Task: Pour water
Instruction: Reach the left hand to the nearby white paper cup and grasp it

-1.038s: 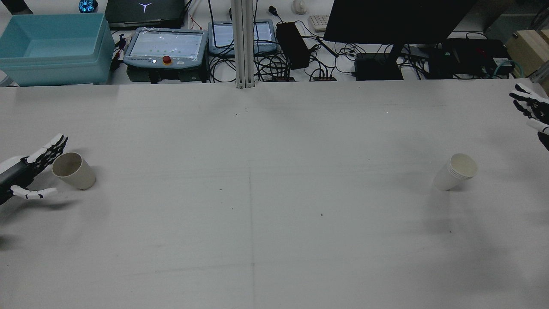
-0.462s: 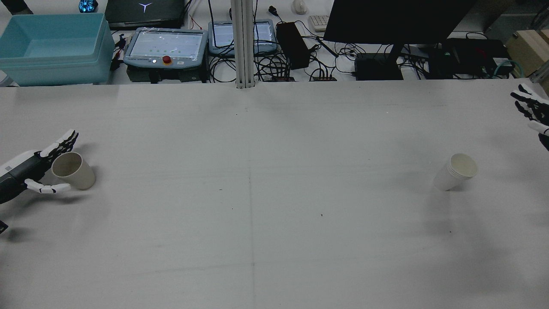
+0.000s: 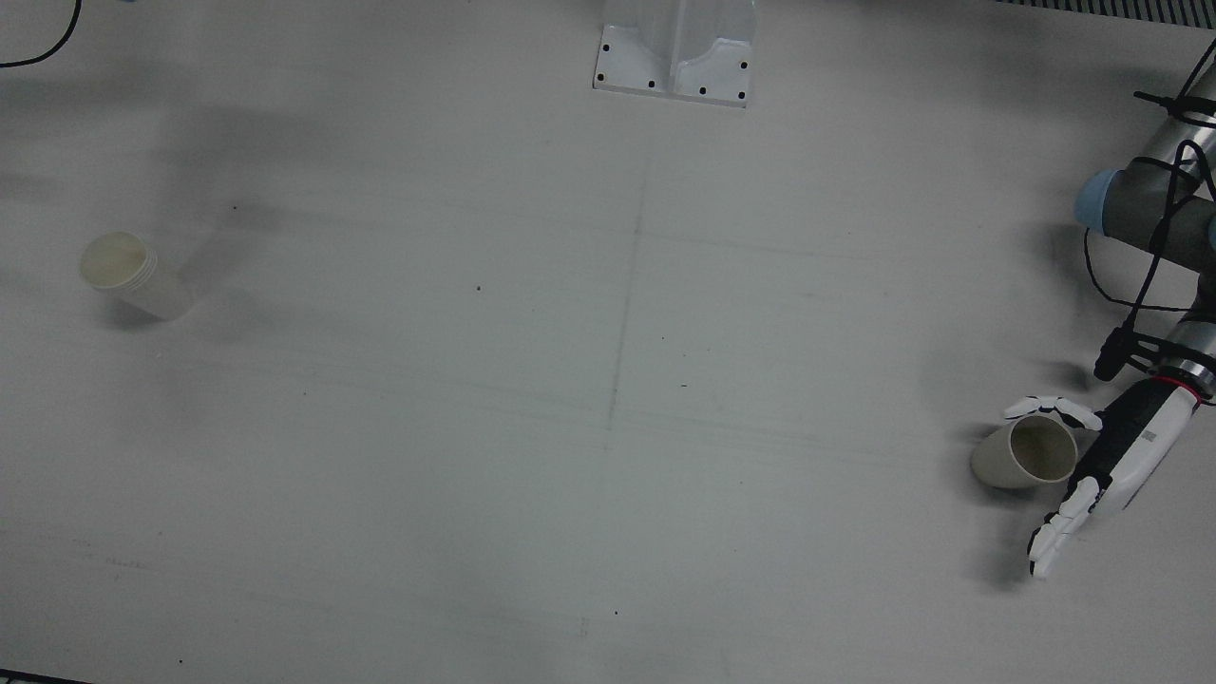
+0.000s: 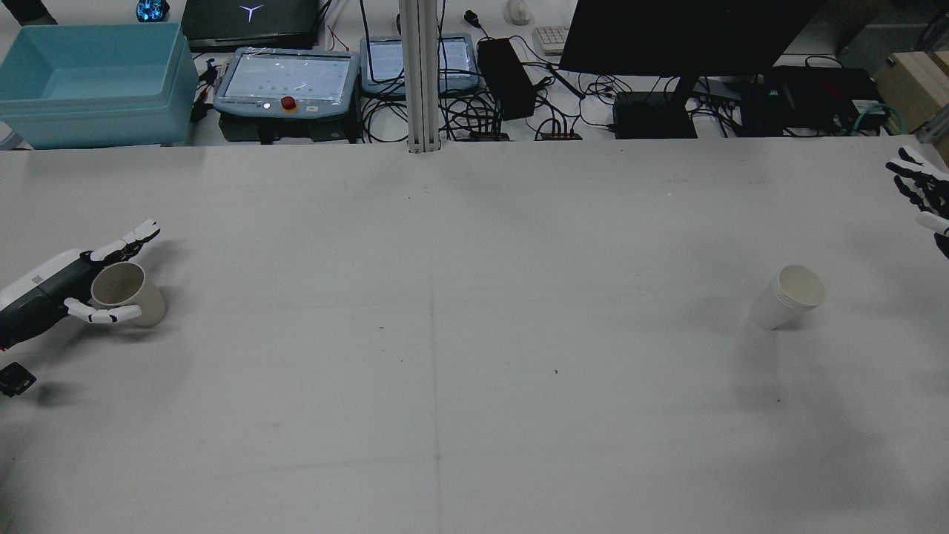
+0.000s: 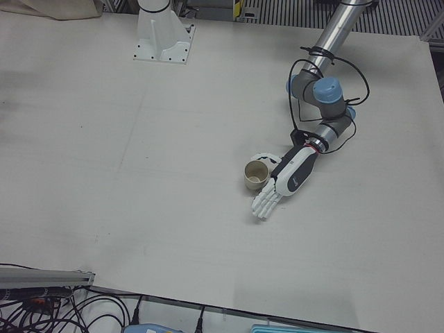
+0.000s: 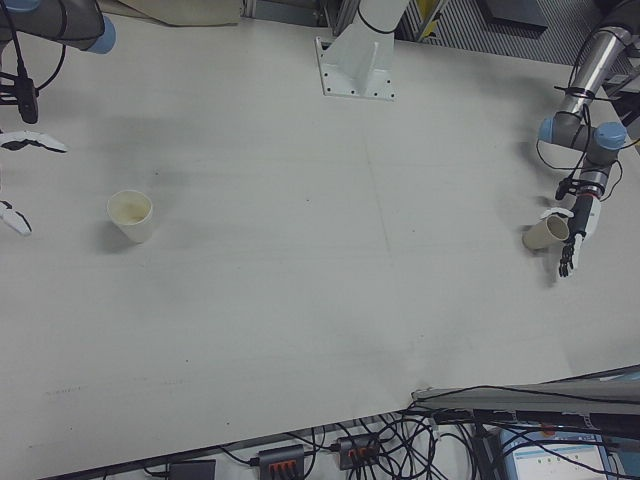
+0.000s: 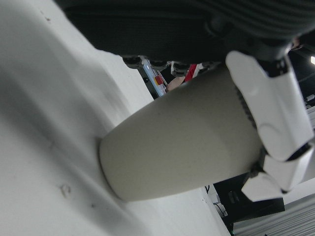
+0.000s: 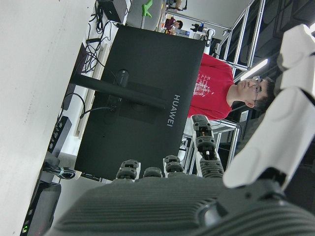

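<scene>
A beige cup (image 4: 130,294) stands on the table at the far left of the rear view. My left hand (image 4: 52,289) is open around it: the thumb (image 4: 104,316) lies along its near side and the fingers (image 4: 133,239) reach out straight past its far side. The left hand view shows the cup (image 7: 182,147) filling the frame with the thumb resting on it. It also shows in the front view (image 3: 1021,456) and the left-front view (image 5: 257,175). A white cup (image 4: 786,297) stands at the right. My right hand (image 4: 923,189) is open at the right edge, well away from it.
Behind the table's far edge are a teal bin (image 4: 89,78), two teach pendants (image 4: 285,78), a metal post (image 4: 419,74) and a dark monitor (image 4: 682,37) with cables. A white mount plate (image 3: 674,57) sits at the table's robot side.
My left hand has moved rightward onto the beige cup, so its thumb and fingers now flank it. My right hand has drifted slightly toward the right edge.
</scene>
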Controlling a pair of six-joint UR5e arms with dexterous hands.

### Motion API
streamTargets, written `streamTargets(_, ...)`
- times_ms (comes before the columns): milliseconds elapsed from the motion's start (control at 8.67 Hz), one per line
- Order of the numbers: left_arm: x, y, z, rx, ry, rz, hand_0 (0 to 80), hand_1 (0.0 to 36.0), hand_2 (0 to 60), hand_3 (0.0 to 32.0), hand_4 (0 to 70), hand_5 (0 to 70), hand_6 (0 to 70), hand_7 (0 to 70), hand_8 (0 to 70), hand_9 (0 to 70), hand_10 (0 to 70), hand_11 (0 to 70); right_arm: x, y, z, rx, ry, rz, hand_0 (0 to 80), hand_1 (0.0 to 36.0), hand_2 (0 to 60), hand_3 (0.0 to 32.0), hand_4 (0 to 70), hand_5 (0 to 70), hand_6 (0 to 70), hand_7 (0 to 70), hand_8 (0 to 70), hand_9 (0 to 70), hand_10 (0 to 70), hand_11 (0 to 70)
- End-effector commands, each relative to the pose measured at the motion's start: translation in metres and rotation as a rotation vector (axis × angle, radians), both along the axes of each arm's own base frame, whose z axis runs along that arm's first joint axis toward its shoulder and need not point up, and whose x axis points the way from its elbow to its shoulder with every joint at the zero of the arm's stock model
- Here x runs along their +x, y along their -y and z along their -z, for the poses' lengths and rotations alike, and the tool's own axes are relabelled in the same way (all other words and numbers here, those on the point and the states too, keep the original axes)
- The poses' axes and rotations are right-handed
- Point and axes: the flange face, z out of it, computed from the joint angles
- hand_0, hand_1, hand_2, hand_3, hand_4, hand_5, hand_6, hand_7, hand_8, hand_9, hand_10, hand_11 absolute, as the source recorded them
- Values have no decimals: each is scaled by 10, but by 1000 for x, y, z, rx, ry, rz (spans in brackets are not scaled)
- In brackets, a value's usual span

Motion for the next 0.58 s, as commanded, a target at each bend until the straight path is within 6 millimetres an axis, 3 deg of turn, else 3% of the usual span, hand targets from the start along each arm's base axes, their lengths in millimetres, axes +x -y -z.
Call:
streamTargets(0,6,5,8,-13,0,2,402,140,364,0,329,651,50,166,0,19,0,0,3,-5,1,7,4,-2,417,109,192,0,178,55,60,52,2,0,37,63)
streamTargets(115,6,6,11,-18,-7,2,439,161,388,0,367,700,70,202,17,47,0,0,6,-9,4,10,5,-5,417,110,192,0,176,52,59,51,1,0,37,65)
streamTargets(231,6,7,12,-12,-22,-1,467,279,600,0,385,700,90,225,40,75,1,8,10,-10,8,16,10,-12,417,110,192,0,179,51,62,53,2,0,36,62)
streamTargets(346,6,7,13,-41,-73,-18,427,360,600,0,393,700,97,236,47,85,9,26,11,-9,9,21,17,-10,424,111,191,0,208,59,70,61,4,0,24,43)
streamTargets(462,6,7,14,-85,-147,-41,361,360,600,0,398,700,99,239,48,87,12,32,4,-11,3,12,-29,27,439,116,178,0,213,36,72,46,4,0,13,29)
